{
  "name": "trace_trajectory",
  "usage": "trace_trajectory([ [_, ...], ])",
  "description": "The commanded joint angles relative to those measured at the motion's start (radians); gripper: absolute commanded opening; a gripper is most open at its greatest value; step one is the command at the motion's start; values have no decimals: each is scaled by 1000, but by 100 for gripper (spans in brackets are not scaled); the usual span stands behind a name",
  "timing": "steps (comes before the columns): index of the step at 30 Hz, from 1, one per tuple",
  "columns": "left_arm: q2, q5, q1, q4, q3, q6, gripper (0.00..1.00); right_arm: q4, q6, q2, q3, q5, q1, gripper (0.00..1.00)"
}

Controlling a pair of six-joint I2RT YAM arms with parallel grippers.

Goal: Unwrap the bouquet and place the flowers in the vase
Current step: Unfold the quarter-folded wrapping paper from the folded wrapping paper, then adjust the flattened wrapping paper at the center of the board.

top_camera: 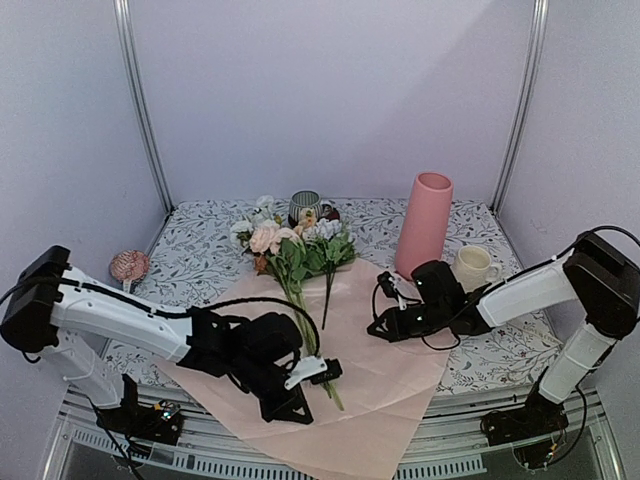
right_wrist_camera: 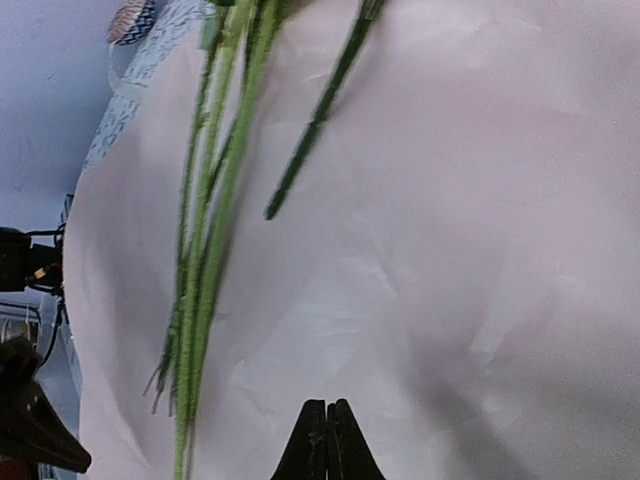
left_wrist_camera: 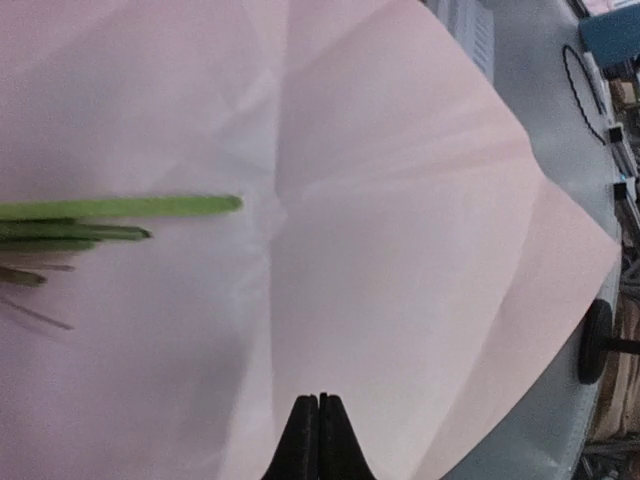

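Both clenched empty, the left gripper (top_camera: 328, 370) is hovering seemingly right by the stem ends of the flowers (top_camera: 300, 255), which are lying twelve-to-six on the flat paper (top_camera: 400, 375), the right gripper (top_camera: 373, 327) sitting at their three o'clock.

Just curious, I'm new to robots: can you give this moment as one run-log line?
pink paper: unfolded flat | flowers: stems on paper | vase: upright, no flowers | left end effector: shut, empty | right end effector: shut, empty
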Motion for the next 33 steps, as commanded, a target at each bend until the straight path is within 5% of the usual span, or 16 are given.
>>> trace_trajectory([
  [1, -144, -190, 133, 10, -39, -54, 0, -99, -49, -103, 8, -27, 73, 5],
  [9, -358, -464, 338, 125, -166, -191, 11, -147, -37, -54, 109, 42, 176, 11],
  [17, -427, -516, 450, 231, -246, -259, 50, -201, 1, 127, 283, 105, 282, 15],
  [26, -392, -176, 454, 379, -286, -171, 46, -212, 10, 45, 220, 66, 386, 16],
  [33, -275, -210, 453, 363, -288, -200, 46, -263, -29, -62, 103, 25, 521, 4],
])
